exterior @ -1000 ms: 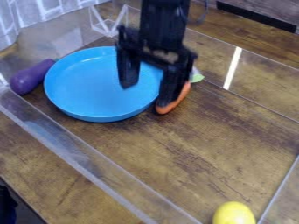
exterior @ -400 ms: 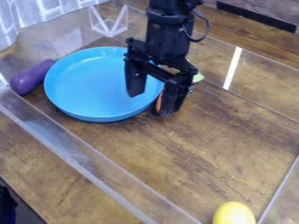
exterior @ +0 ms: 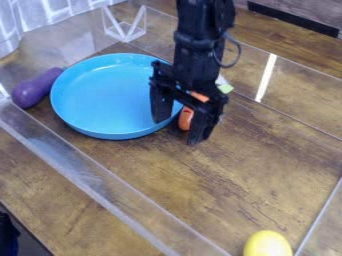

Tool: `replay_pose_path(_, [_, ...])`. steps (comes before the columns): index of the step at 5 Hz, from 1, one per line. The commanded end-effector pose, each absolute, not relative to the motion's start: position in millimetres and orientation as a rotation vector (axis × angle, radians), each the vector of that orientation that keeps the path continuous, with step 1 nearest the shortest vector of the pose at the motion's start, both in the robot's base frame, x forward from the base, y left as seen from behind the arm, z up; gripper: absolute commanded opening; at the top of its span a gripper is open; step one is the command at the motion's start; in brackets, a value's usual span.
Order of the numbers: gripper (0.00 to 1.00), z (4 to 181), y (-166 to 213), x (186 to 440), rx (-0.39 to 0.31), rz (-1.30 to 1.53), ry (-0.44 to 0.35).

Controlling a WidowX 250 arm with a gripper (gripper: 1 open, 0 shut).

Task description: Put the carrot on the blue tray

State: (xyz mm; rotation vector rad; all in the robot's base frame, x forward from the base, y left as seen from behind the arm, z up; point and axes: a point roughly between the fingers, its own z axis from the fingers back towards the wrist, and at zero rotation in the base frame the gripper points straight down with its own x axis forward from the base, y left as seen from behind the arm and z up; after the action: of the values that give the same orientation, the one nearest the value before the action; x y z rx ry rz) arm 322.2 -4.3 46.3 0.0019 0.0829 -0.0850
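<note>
The gripper (exterior: pixel 185 119) hangs just right of centre in the frame, pointing straight down, its two dark fingers spread apart with the carrot (exterior: pixel 187 116) showing orange between them. Nothing is clamped yet. The carrot lies on the wooden table (exterior: pixel 254 170), right beside the right-hand rim of the blue tray (exterior: pixel 100 95), not on it.

To my eye this is the grasp step. Doing it well means settling low enough that the fingers bracket the carrot's thick middle, not its taper or its green top, then closing squarely. The left finger sits close to the tray rim, so it should avoid nudging the dish. The eggplant (exterior: pixel 35 86) at far left and the lemon (exterior: pixel 267 244) at the bottom edge are well clear.
</note>
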Motion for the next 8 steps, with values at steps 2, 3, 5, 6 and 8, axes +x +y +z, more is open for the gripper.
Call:
replay_pose_path(2, [1.00,48.6,7.8,328.3,0.015,0.015,0.026])
replay_pose_path(3, [1.00,53.3,13.0,325.2,0.017,0.071,0.021])
replay_pose_path(5, [1.00,38.4,22.5,330.6,0.019,0.060,0.008])
replay_pose_path(6, [1.00,41.3,24.6,336.8,0.021,0.000,0.000])
replay_pose_path(8, [1.00,43.5,28.9,345.9,0.025,-0.118,-0.001])
